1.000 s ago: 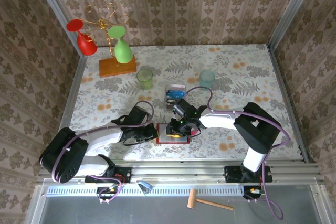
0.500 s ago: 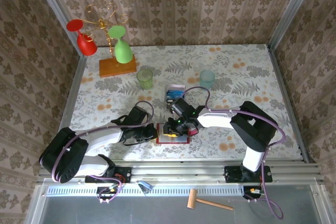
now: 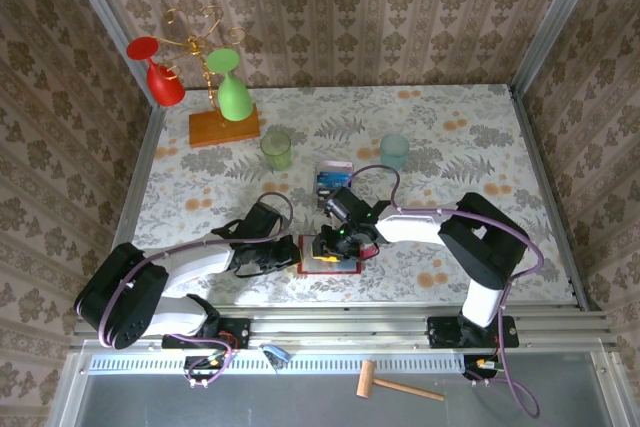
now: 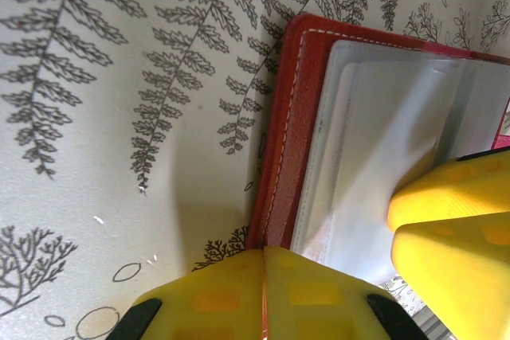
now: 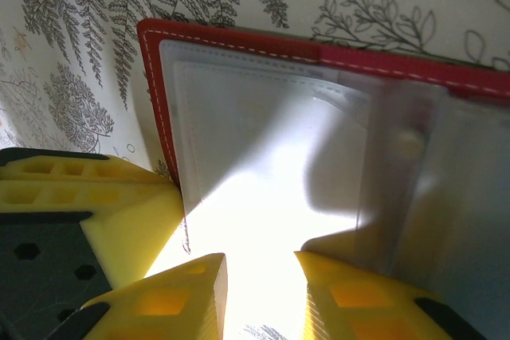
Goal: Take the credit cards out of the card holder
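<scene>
The card holder lies open near the front of the desk, between the two arms, and blue credit cards sit just beyond it. It looks light and floppy, and its clear pockets look slick, so it will likely slide unless pinned. A card's exposed edge is the place to pinch. The left gripper is closed on nothing, its tips at the holder's red edge. The right gripper is slightly parted over a pocket; whether it pinches anything I cannot tell.

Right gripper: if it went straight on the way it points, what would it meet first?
The clear pocket page of the card holder, just ahead of the right gripper; it may already touch, depth unclear.
</scene>
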Tool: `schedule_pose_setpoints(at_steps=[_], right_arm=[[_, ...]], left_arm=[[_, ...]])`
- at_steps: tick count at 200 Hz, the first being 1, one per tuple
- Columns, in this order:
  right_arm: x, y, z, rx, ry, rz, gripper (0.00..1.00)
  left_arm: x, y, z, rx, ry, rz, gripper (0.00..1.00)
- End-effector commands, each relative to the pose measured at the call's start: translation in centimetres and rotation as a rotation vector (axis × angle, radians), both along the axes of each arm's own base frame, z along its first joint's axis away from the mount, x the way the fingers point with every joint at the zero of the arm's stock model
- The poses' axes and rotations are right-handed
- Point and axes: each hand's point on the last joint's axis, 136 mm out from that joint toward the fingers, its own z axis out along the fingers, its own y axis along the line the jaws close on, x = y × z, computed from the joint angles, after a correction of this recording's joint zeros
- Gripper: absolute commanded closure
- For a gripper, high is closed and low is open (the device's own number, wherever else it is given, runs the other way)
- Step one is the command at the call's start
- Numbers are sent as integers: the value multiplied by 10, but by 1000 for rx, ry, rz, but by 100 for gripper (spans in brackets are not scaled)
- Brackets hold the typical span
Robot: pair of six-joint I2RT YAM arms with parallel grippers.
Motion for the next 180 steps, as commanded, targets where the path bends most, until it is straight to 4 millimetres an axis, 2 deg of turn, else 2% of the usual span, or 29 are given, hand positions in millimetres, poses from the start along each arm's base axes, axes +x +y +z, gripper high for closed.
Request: schedule_pose_setpoints(at_steps=[1, 77, 124, 180], right_arm=[[-3, -16, -1, -44, -11, -10, 72], [1, -11, 4, 94, -37, -29, 73], [2, -11, 4, 179, -48, -49, 73], [1, -13, 2, 218, -51, -56, 73]], left_arm=[[-13, 12, -14, 50, 62, -1, 91], [-5, 7, -3, 42, 40, -4, 91], [6, -2, 16, 15, 7, -3, 90], [20, -22, 40, -84, -18, 32, 82]])
